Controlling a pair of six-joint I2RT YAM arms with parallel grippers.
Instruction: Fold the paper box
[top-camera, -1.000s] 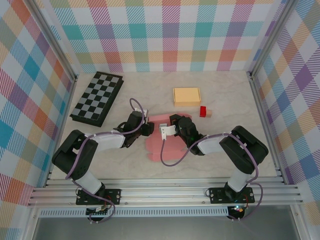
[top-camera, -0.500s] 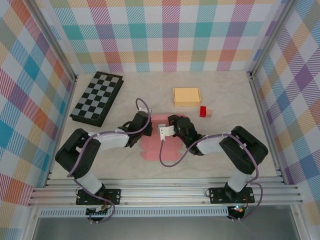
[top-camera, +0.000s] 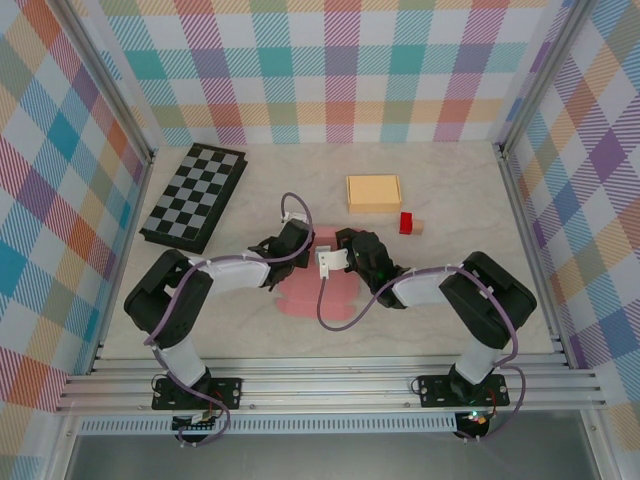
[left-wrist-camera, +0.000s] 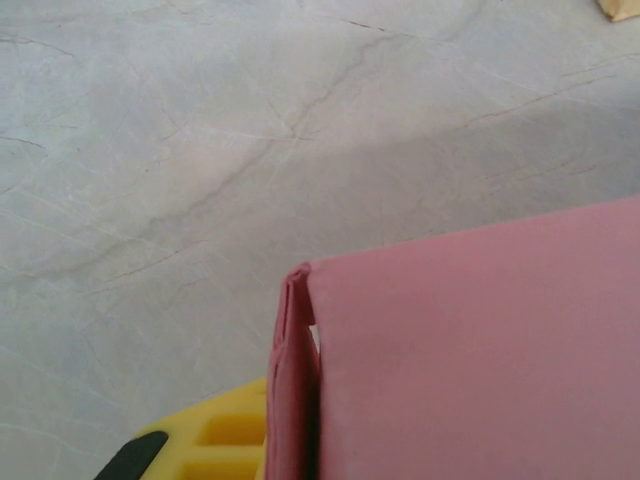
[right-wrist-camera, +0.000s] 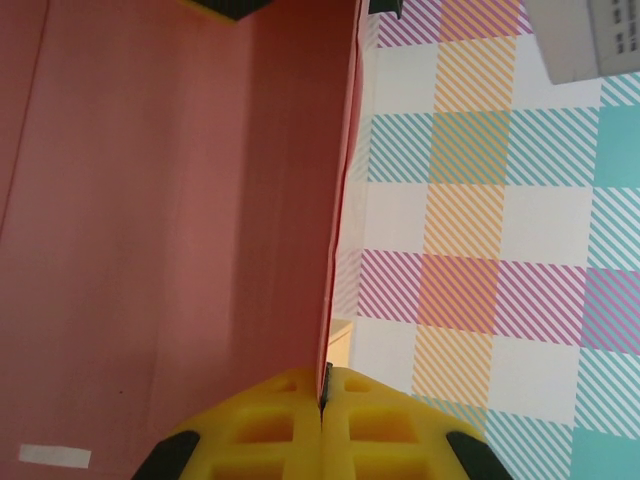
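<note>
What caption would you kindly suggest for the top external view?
Left gripper and right gripper pinch the pink paper box mid-fold; checkerboard, yellow box and red block lie behind.

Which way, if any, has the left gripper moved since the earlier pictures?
Yes: the left gripper went right and slightly up, away from the chessboard.

Top view: the left gripper (top-camera: 298, 243) and right gripper (top-camera: 338, 250) cover the far edge of the paper box (top-camera: 318, 292), and their fingertips cannot be made out.

Left wrist view: the paper box (left-wrist-camera: 480, 350) runs off the right and bottom edges. The yellow finger (left-wrist-camera: 215, 440) beside its fold is cut off below.

Right wrist view: the paper box (right-wrist-camera: 180, 230) runs off the top and left edges. The yellow fingers (right-wrist-camera: 250, 430) at its rim are cut off below. Print on a grey-white part (right-wrist-camera: 590, 35) beyond the rim is too small to read.
</note>
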